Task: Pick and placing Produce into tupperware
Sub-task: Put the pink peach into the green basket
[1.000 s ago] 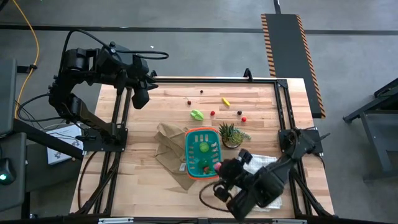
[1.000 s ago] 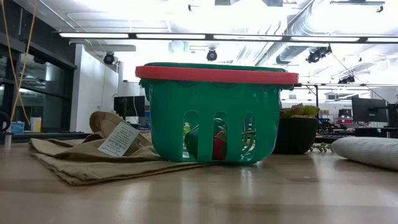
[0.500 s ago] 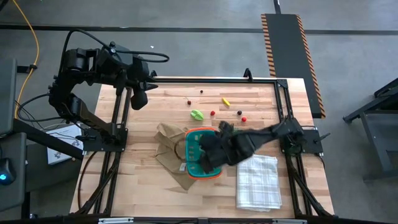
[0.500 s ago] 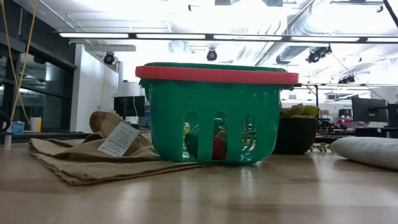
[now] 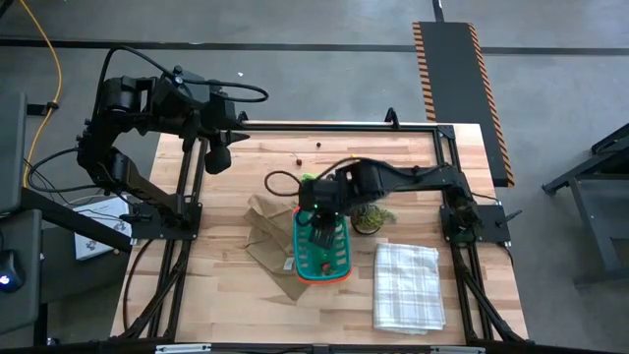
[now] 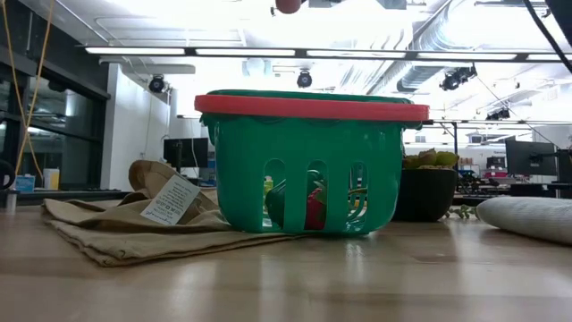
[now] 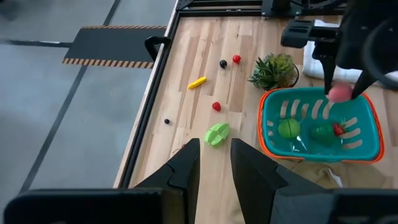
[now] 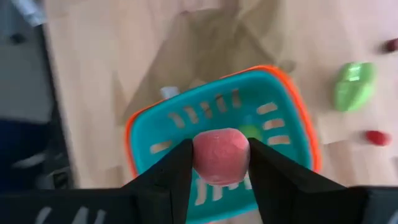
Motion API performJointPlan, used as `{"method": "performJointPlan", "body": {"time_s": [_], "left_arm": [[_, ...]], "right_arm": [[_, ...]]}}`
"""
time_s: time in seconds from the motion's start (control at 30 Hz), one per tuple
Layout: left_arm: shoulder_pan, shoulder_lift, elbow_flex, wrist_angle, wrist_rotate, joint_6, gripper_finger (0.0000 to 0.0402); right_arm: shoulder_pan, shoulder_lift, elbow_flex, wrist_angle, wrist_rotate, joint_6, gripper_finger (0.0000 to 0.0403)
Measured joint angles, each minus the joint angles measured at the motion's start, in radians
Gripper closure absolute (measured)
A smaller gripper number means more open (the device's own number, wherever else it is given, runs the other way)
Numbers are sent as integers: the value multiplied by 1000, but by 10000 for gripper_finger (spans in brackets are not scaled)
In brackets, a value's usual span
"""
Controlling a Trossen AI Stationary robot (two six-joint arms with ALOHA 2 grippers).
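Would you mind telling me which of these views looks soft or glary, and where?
Right wrist view: the pink round piece gripped in the right gripper and the teal slotted plastic basket below it look soft. Low view: the ceiling light strips glare white. Left wrist view: the yellow piece reads crisply.

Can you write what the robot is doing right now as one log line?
right tool: shut on pink ball, above basket | left tool: waiting, far table corner
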Motion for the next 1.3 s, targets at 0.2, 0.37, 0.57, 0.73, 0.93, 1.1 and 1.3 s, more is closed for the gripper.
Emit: {"method": "performJointPlan", "body": {"time_s": [0.2, 0.37, 0.57, 0.73, 0.93, 1.1, 1.3], "left_arm": [[0, 0, 0, 0, 0, 12, 321], [0, 0, 0, 0, 0, -1, 321], [0, 0, 0, 0, 0, -30, 321], [0, 0, 0, 0, 0, -61, 321], [0, 0, 0, 0, 0, -84, 321], [0, 0, 0, 0, 0, -84, 321], [0, 0, 0, 0, 0, -83, 321]], "right_arm": [[-56, 0, 0, -27, -145, -74, 274], [-87, 0, 0, -48, -151, -151, 274], [-86, 0, 0, -70, -104, -224, 274], [-64, 27, 0, -103, -76, -267, 274], [-47, 87, 0, -111, -76, -308, 274], [-35, 138, 0, -64, -91, -324, 274], [-21, 158, -5, 18, -97, -326, 274]]}}
